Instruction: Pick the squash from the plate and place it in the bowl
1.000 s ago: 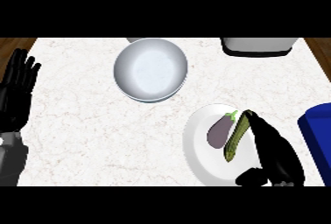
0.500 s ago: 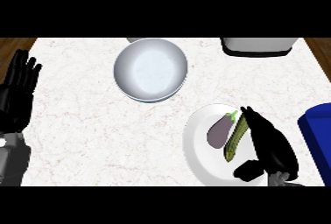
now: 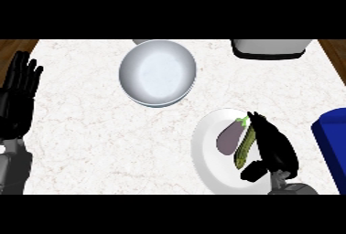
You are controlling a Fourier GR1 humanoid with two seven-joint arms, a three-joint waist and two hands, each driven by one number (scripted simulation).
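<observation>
A white plate (image 3: pixel 209 157) lies at the lower right of the counter. On it are a purple eggplant (image 3: pixel 230 138) and, just to its right, a long green squash (image 3: pixel 245 147). My right hand (image 3: pixel 273 147) lies over the plate's right side, its straight fingers running along the squash's right edge and its thumb low by the squash's near end. I cannot see the fingers curled round it. A grey-white bowl (image 3: pixel 158 72) stands at the upper middle, holding nothing. My left hand (image 3: pixel 16 97) rests open at the left edge, fingers up.
A blue container (image 3: pixel 332 146) stands at the right edge, close beside my right hand. A white appliance with a dark base (image 3: pixel 269 47) sits at the far right back. Dark wood shows at both top corners past the counter.
My right hand has moved a little further up and left over the plate, closing in along the squash's right side. The left hand, bowl and eggplant have stayed put.
</observation>
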